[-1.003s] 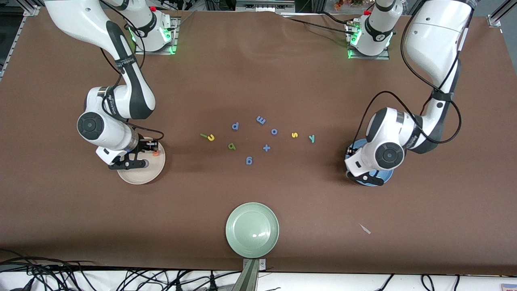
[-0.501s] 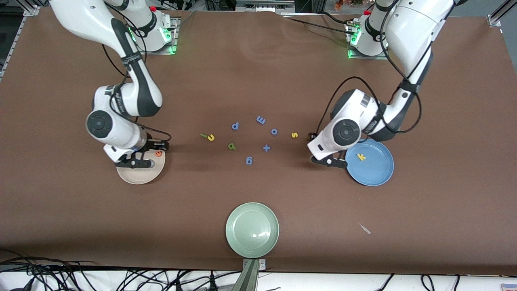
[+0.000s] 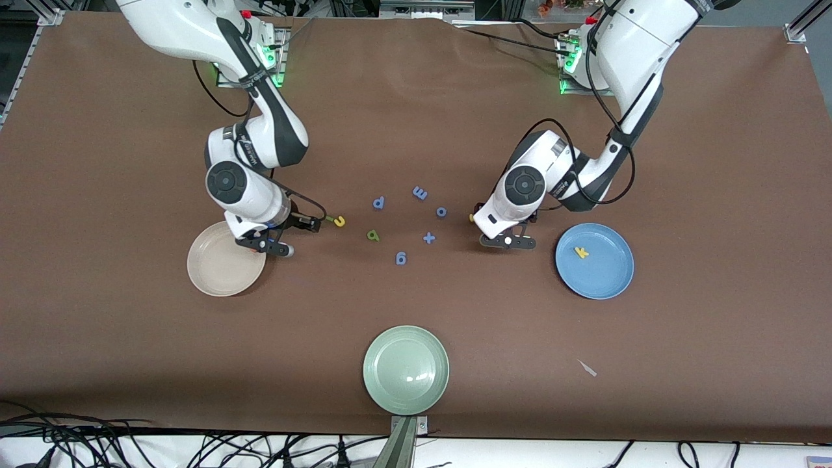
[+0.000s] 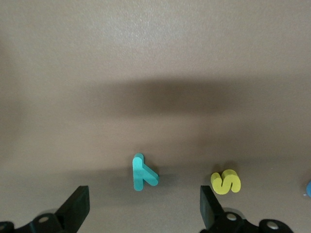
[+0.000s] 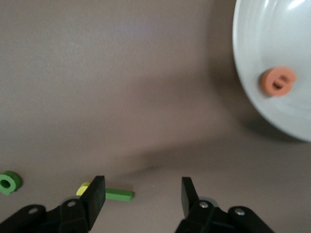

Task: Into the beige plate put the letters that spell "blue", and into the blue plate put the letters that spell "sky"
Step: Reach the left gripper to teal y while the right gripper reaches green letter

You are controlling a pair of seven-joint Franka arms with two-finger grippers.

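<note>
Left tool (image 4: 141, 213) spread wide, empty, over teal y (image 4: 144, 172) beside yellow s (image 4: 226, 182). Right tool (image 5: 141, 196) apart, empty, over thin green l (image 5: 119, 195) touching yellow u (image 3: 339, 221). Orange e (image 5: 277, 81) in beige plate (image 3: 218, 273); yellow k (image 3: 581, 252) in blue plate (image 3: 608, 276). Green b (image 3: 372, 235) on surface (image 3: 416, 130).

— What did the counter (image 3: 416, 117) look like?
— A brown surface, matt, smooth and flat.
— And the letters?
— Foam-like, matt: the teal y (image 4: 143, 172), the yellow s (image 4: 226, 182), the orange e (image 5: 277, 81).
— The plates?
— The beige plate (image 3: 218, 273) had a soft sheen; the pale green plate (image 3: 390, 383), low at centre, was glossy. The arms' shells were smooth white plastic.
</note>
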